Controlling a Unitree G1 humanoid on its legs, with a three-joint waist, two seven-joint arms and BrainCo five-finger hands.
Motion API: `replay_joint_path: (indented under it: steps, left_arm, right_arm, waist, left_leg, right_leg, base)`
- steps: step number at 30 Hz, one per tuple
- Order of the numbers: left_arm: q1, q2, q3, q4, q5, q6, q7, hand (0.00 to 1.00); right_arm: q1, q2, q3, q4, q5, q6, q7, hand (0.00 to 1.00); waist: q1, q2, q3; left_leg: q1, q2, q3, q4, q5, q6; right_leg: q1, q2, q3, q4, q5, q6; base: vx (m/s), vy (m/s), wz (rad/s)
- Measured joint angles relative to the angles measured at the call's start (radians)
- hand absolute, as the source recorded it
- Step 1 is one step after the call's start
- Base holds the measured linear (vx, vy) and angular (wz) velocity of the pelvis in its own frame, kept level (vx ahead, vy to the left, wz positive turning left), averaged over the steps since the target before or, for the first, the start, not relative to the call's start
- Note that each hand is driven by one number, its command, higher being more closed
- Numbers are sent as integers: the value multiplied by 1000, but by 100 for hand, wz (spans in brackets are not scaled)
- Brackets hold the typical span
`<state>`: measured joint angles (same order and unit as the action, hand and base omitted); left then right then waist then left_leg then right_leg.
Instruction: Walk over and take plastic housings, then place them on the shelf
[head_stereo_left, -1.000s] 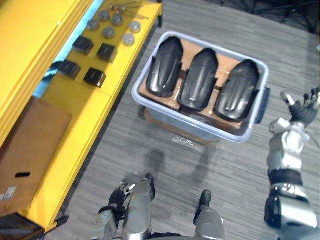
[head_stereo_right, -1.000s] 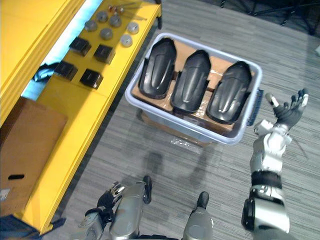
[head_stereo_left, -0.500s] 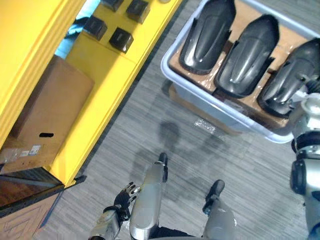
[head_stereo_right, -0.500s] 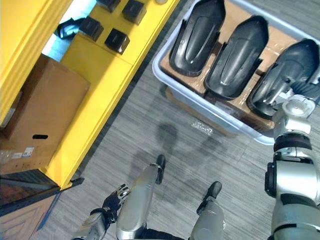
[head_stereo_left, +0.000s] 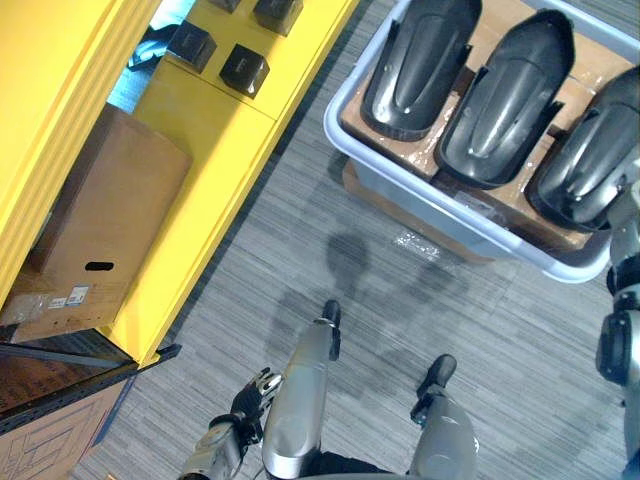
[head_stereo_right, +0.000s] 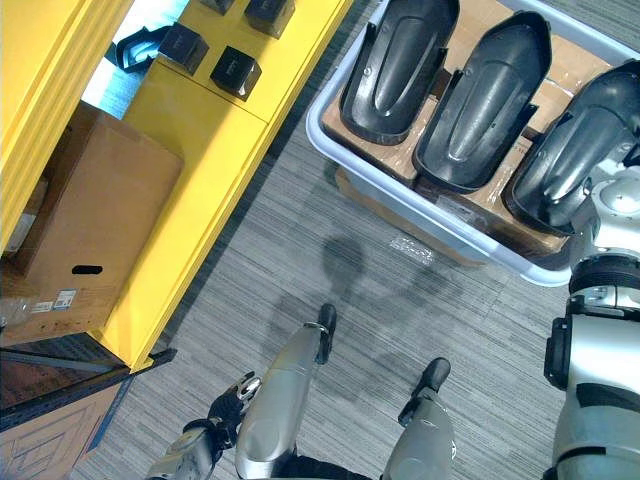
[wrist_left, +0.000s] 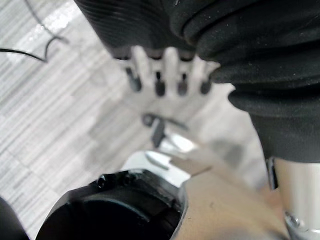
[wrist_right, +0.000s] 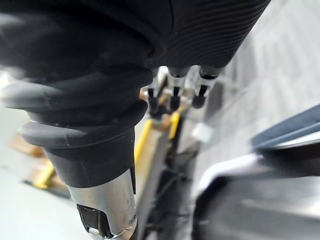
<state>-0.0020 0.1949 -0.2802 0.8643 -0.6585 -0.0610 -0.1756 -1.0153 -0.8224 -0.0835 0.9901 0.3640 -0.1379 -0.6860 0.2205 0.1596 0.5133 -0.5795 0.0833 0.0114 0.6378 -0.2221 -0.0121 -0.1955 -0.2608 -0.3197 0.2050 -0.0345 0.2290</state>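
Left wrist view: left hand (wrist_left: 166, 67) hangs straight-fingered and empty. Right hand (wrist_right: 175, 89), fingers likewise relaxed, holds nothing near three glossy black plastic housings (head_stereo_left: 503, 95) in a pale blue plastic bin (head_stereo_left: 400, 180).

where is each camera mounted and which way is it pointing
Left eye: on the head, facing down at the floor, shelf and bin of housings; left hand low, right arm at the edge.
Right eye: beside it, same scene from slightly aside.
Left wrist: looks along its straight fingers at the floor.
Right wrist: looks along the right hand, fingers straight, past what looks like the bin.
Shared: both eyes show shelf, bin and housings.
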Motion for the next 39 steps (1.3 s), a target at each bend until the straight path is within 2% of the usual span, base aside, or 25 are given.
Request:
replay_joint_path:
  steps: [3,7,10,12,15,21,22,26,27,29,31,39]
  left_arm:
    - [0,1,0,0,0,7,1,0]
    - [0,3,-3,1,0,11,2,0]
    - [0,0,-9,3,0,11,2,0]
    - [0,-7,-16,4,-3,12,0,0]
    - [0,-6,-21,10,-26,17,-3,0]
    - [0,-8,-48,37,-90,19,-27,0]
    - [0,-10,-50,40,-91,19,-30,0]
    - [-5,-19,-72,46,-95,18,-37,0]
    - [-10,-20,-92,58,-120,19,-37,0]
    - [-15,-25,-95,60,-130,19,-38,0]
    - [-18,-27,-96,62,-133,20,-42,0]
    - [-18,-29,-90,50,-151,19,-44,0]
  right_arm:
    - [4,-3,-1,3,25,16,-10,0]
    - [25,-3,-2,53,56,86,14,0]
    - [32,-3,-3,69,54,136,29,0]
    - [32,-3,0,83,55,196,37,0]
    - [40,-3,5,99,55,273,62,0]
    - [41,-5,41,142,54,348,142,0]
    - [41,-6,50,146,54,356,147,100]
    - [41,-55,71,183,53,384,180,100]
    - [41,-85,79,186,52,403,186,100]
    - [48,-130,92,197,42,422,200,100]
    - [57,-160,93,203,23,430,208,100]
    - [59,-178,114,232,-87,458,227,100]
  waist:
    - [-4,0,0]
    - [-10,2,-1]
    - [-12,15,-1]
    - [-12,32,-3]
    - [-11,34,-4]
    - [-11,51,-15]
    - [-9,55,-19]
    - [14,81,-37]
    - [21,93,-45]
    - [32,99,-49]
    - [38,104,-53]
    - [42,103,-52]
  left_leg:
    - [1,0,0,-1,1,-1]
    - [1,0,1,-2,2,-1]
    - [1,-1,1,-3,2,-1]
    - [1,-2,2,-8,6,-3]
    - [0,-8,4,-38,26,-7]
    - [-26,-9,2,-45,38,-10]
    - [-33,-9,1,-43,38,-9]
    - [-68,-25,-4,-34,43,-4]
    - [-81,-29,-10,-28,44,-3]
    - [-100,-33,-15,-24,44,-3]
    - [-119,-37,-25,-14,44,-3]
    - [-119,-29,-46,-9,45,-3]
  right_leg:
    - [3,0,1,1,0,0]
    - [2,0,1,2,0,0]
    - [2,-1,1,2,0,0]
    - [-3,-3,1,4,0,0]
    - [-20,-8,1,9,0,-1]
    - [-63,-12,0,38,-5,-9]
    - [-70,-13,-2,43,-6,-9]
    - [-120,-37,-4,104,-30,-10]
    - [-135,-40,-6,120,-37,-10]
    - [-156,-46,-8,142,-46,-11]
    - [-174,-52,-13,169,-60,-9]
    - [-161,-41,-37,175,-78,-17]
  base:
    - [-11,-5,0]
    - [0,0,0]
    - [0,0,0]
    - [0,0,0]
    - [-10,-32,1]
    - [-26,-40,0]
    - [-36,-19,1]
    - [-44,-14,9]
    - [-40,-13,13]
    - [-35,-14,9]
    - [-22,-31,12]
    - [21,-52,6]
